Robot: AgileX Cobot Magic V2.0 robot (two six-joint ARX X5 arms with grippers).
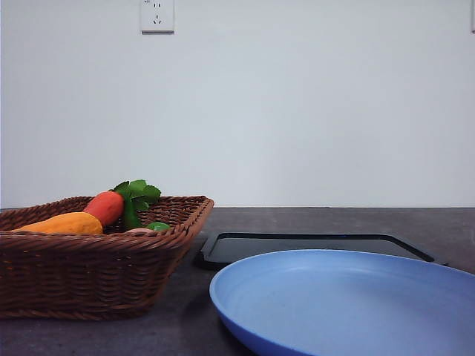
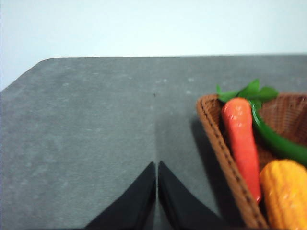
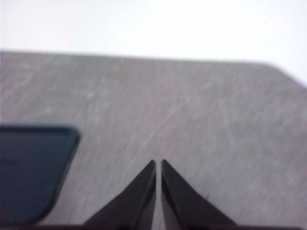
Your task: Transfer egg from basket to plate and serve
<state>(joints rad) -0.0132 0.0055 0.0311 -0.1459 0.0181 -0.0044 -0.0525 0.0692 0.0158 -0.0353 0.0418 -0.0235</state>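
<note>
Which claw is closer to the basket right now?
Left. The left claw hovers over bare table right beside the basket rim. The right claw is over bare table by the black tray, no basket near.

From my station the basket (image 1: 96,274) reads as dark brown woven wicker, rough and ribbed, with a braided rim. The plate (image 1: 349,297) looks like smooth matt blue plastic with a soft sheen. The tray (image 1: 312,245) is flat black, smooth, slightly glossy at its edge. The surface (image 2: 96,134) is dark grey, matt, faintly speckled and scuffed. The carrot (image 2: 242,139) and the yellow vegetable (image 2: 285,191) look like finely pebbled toy plastic. Both the left claw (image 2: 157,191) and right claw (image 3: 158,191) look matt black.
</note>
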